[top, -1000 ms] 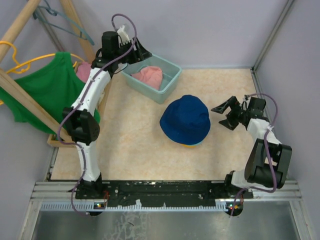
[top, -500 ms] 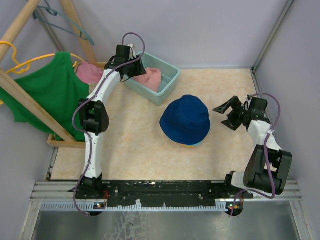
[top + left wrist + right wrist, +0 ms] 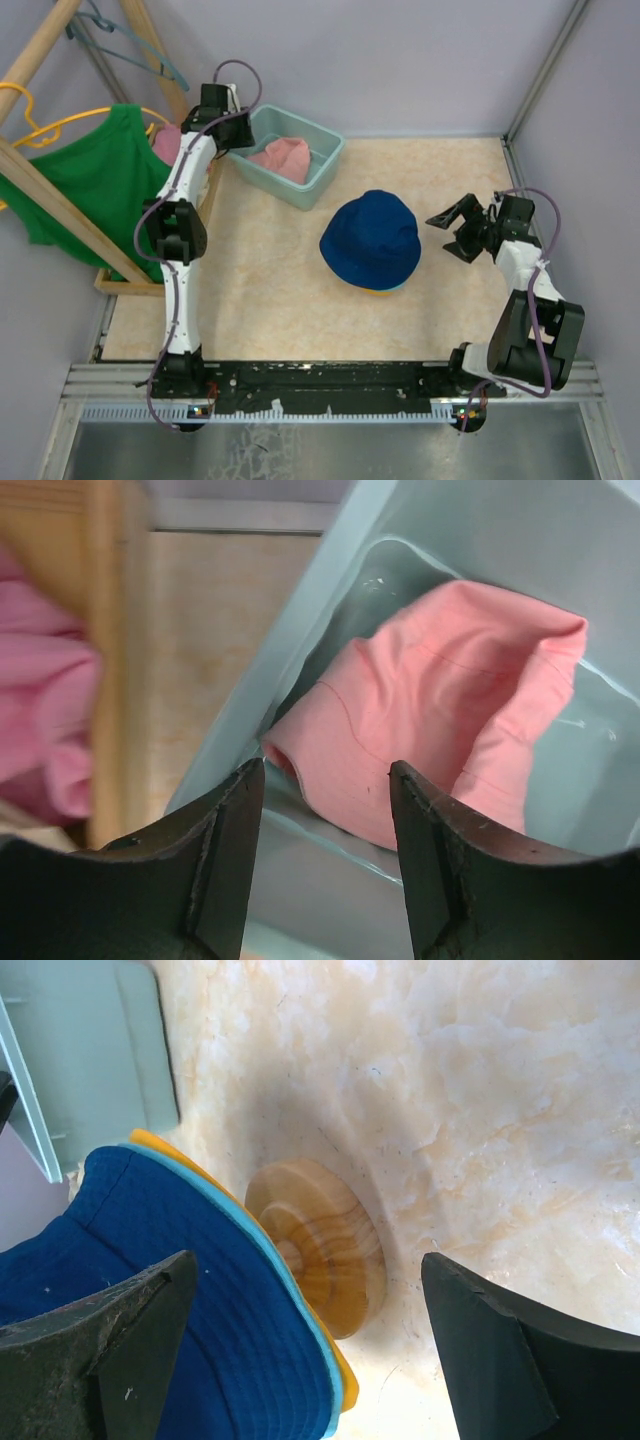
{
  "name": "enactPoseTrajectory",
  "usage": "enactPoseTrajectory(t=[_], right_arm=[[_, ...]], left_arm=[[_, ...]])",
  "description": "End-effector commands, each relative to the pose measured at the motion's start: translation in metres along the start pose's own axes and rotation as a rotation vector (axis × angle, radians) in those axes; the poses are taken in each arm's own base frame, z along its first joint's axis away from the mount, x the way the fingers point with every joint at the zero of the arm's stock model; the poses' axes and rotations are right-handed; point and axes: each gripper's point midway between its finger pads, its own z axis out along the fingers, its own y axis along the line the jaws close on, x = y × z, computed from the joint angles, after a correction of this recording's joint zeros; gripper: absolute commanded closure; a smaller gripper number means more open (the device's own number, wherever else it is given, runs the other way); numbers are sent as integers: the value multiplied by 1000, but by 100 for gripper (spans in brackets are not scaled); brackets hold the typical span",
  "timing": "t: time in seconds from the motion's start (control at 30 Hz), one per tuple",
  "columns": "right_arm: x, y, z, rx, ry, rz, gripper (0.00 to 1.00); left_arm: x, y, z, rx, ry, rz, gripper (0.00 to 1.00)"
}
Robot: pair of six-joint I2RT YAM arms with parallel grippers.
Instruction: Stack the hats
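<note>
The navy blue hat [image 3: 372, 238] sits on top of the teal hat [image 3: 290, 1290] and the orange-yellow hat [image 3: 345, 1392], all over a round wooden stand [image 3: 325, 1250] at mid-table. The pink hat [image 3: 282, 155] lies crumpled in a pale teal bin [image 3: 318, 170] at the back left. My left gripper [image 3: 238, 130] is open over the bin's left wall; in the left wrist view the gripper [image 3: 325, 772] points into the bin with the pink hat [image 3: 440, 700] just beyond. My right gripper [image 3: 455, 228] is open and empty, right of the stack; the right wrist view shows this gripper [image 3: 308, 1262] facing the stand.
A green tank top [image 3: 90, 180] hangs from a wooden rack [image 3: 45, 195] at the left. A shapeless pink cloth [image 3: 168, 140] lies behind the rack beside the bin and also shows in the left wrist view [image 3: 40, 710]. Grey walls close the back and the right side.
My left arm has swung left and the teal bin with the pink hat has slid left toward the rack. The right arm has barely moved.
</note>
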Motion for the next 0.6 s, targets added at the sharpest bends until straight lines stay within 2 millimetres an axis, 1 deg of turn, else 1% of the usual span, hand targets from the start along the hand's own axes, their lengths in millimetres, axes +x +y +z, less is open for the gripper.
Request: enactPoseTrajectory(t=[0.0,0.1,0.17,0.2,0.23,0.27,0.3,0.37,0.4,0.43,0.5,0.57], right_arm=[[-21,21,-8,-50,-54,-48,7],[-20,20,-8,-45,-52,-49,7],[-19,19,-7,-46,-48,-49,7],[-19,18,-7,-45,-46,-47,7],[-18,17,-6,-43,-45,-50,7],[-17,16,-6,-41,-43,-49,7],[-16,14,-5,-37,-40,-49,7],[-16,13,-4,-37,-33,-48,7],[-16,13,-3,-38,-32,-48,6],[-16,13,-3,-38,-31,-47,6],[-18,15,-3,-41,-36,-50,6],[-18,15,-4,-41,-33,-48,6]], left_arm=[[8,59,-7,-133,65,5,40],[3,63,-16,-132,56,15,39],[0,53,-23,-84,53,19,38],[-5,43,-28,-46,41,19,36],[-11,27,-35,28,24,13,34],[-15,15,-41,67,15,7,34],[-28,-2,-48,122,-30,21,33],[-42,-31,-59,187,-86,68,31],[-46,-42,-61,191,-115,114,28],[-49,-50,-60,179,-141,162,23],[-50,-62,-52,179,-178,201,17],[-46,-65,-39,168,-198,203,14]])
